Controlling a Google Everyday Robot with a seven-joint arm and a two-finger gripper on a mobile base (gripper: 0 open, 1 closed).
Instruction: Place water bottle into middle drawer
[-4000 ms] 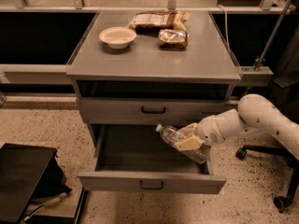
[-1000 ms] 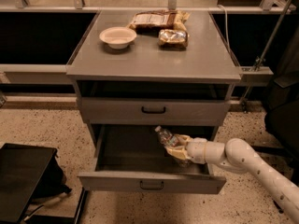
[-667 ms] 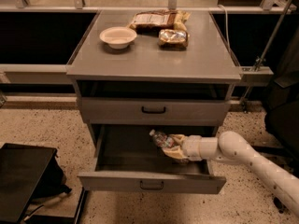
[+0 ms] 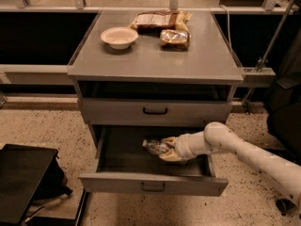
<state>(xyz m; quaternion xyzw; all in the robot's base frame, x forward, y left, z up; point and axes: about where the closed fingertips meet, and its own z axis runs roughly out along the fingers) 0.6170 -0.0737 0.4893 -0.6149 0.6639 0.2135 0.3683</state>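
Observation:
The middle drawer (image 4: 153,184) is pulled open below the shut upper drawer (image 4: 155,111). The water bottle (image 4: 154,146) is a small clear bottle, lying roughly level with its cap end to the left, low inside the open drawer. My gripper (image 4: 168,150) reaches in from the right on the white arm and is shut on the bottle's right end. Whether the bottle touches the drawer floor I cannot tell.
On the cabinet top (image 4: 155,60) stand a pale bowl (image 4: 119,36) and two wrapped snack packets (image 4: 161,19) (image 4: 174,37). A black object (image 4: 23,182) lies on the floor at the lower left. A dark chair (image 4: 284,112) is at the right.
The arm has moved the bottle from above the drawer's right side down and leftward into the drawer. The gripper still holds it.

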